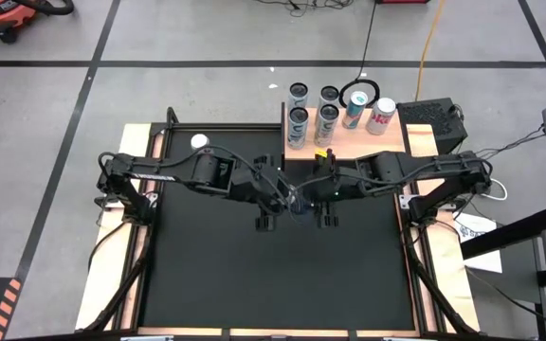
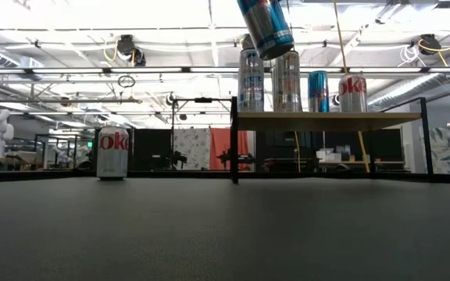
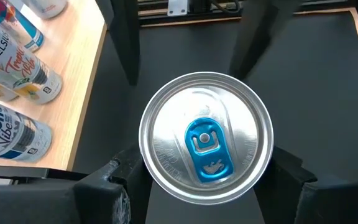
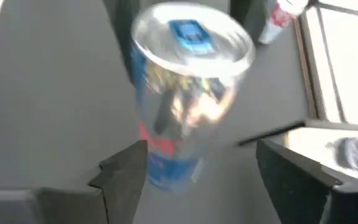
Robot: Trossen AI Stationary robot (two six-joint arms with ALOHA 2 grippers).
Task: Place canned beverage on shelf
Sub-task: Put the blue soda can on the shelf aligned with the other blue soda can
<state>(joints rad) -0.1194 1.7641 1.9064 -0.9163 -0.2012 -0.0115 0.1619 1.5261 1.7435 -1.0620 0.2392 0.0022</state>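
**Can passing between my grippers above the mat**

The can [image 3: 206,138] hangs tilted over the mat [image 1: 273,275], just short of the shelf [image 1: 387,140]. It is rigid, smooth, slippery, so I grip mid-body. My left gripper [image 3: 207,180] pinches its sides; my right gripper [image 4: 197,165] stands spread around it, apparently not touching.

Overhead looks straight down, low looks level — both share the shelf [image 1: 349,142].
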